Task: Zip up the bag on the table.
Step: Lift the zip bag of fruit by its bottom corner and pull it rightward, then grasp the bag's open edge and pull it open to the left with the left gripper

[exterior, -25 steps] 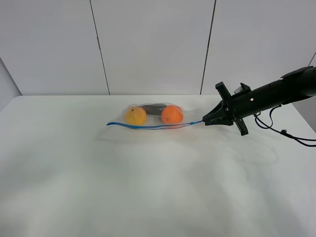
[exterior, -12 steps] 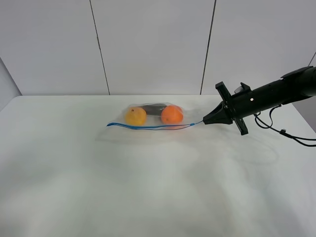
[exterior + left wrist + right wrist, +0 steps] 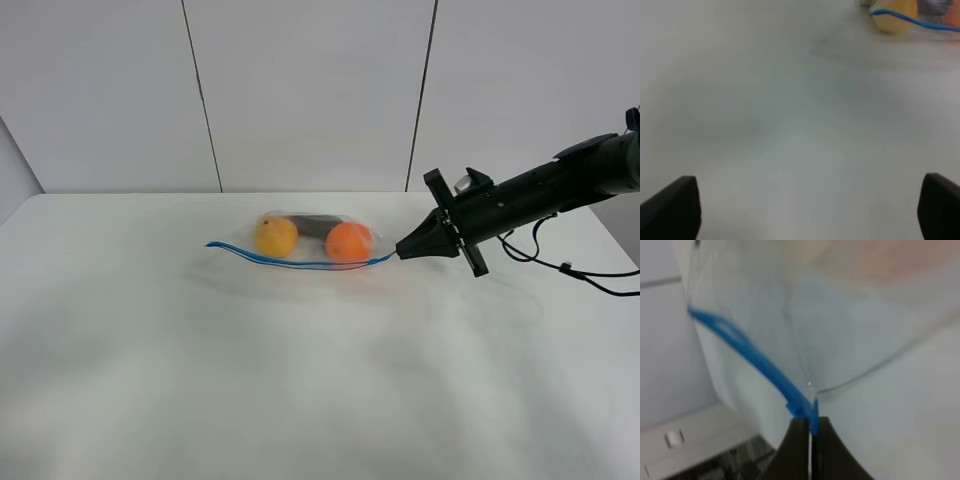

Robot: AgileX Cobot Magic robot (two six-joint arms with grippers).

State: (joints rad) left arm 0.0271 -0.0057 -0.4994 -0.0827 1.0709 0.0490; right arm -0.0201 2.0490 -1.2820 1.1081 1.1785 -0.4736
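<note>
At the upper middle of the high view, the clear floppy bag [image 3: 312, 238] lies on the white worktop [image 3: 300, 380]. It holds a yellow fruit, an orange one [image 3: 348, 241] and a dark object [image 3: 318, 221] I cannot identify. The right fingers [image 3: 410, 248] are clenched on the right end of the blue zip strip [image 3: 290, 262]. The left fingers [image 3: 671, 210], cut off at the lower corners, stand spread apart. Wide worktop stretches below the bag.

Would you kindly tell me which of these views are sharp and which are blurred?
Exterior high view: sharp, evenly lit. Left wrist view: hazy throughout, the yellow fruit smeared. Right wrist view: close and soft, though the blue zip strip in the right pincer is legible.
</note>
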